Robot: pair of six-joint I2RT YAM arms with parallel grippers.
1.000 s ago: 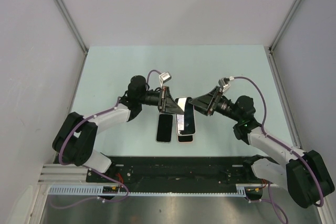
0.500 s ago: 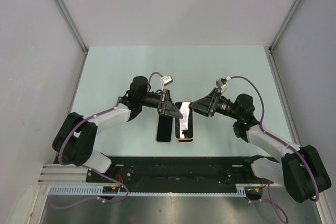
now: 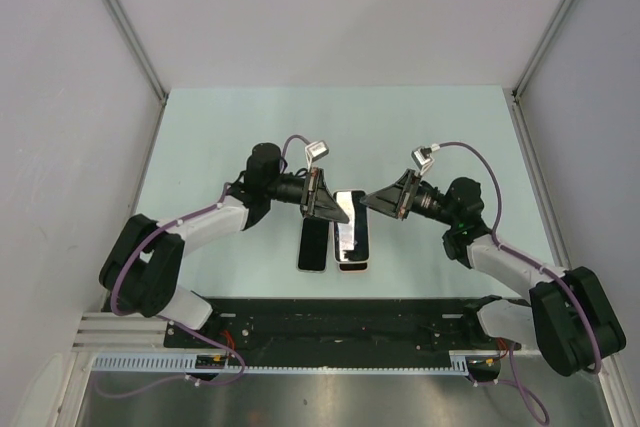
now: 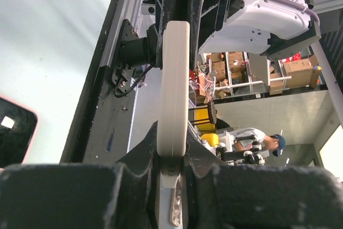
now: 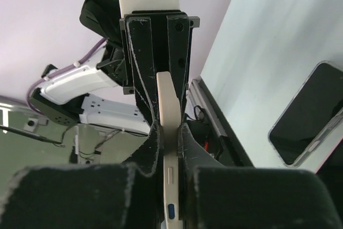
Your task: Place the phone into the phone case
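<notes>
Bases of both arms sit along the near edge, nothing going on there. Just past them on the worktop [image 3: 300, 137] lies what I'd guess is another phone, with a pink rim. Only its near end peeks out from under things, so I can't swear to it. Just left of it, lying flat with nobody touching it, is a dark phone [image 3: 314, 244], face up with a silver-grey rim. It looks like a spare that has no part in this.

Over the pink-rimmed one is the held phone [image 3: 350, 232], glossy black face up with the cream case around it. It seems to be carried rather than resting, but whether its near end is already fully in the case is hidden from above.

A bit farther back are the two grips, and both arms have hold of it. The left gripper [image 3: 333, 210] comes in from the left with its jaws clenched across the phone's thickness. The right gripper [image 3: 370, 199] does the same from the opposite side, also clamped on. In each wrist view the phone shows edge-on as a cream strip running straight to the other arm's jaws. The black pads press both faces with no gap I can make out. The right wrist view even shows the side buttons.

My read on why it's a double pinch: one grip near an end would let the phone swing. With two they can hold it in the air and press it into the cream case. Lining up the corners looks like the fiddly part.
</notes>
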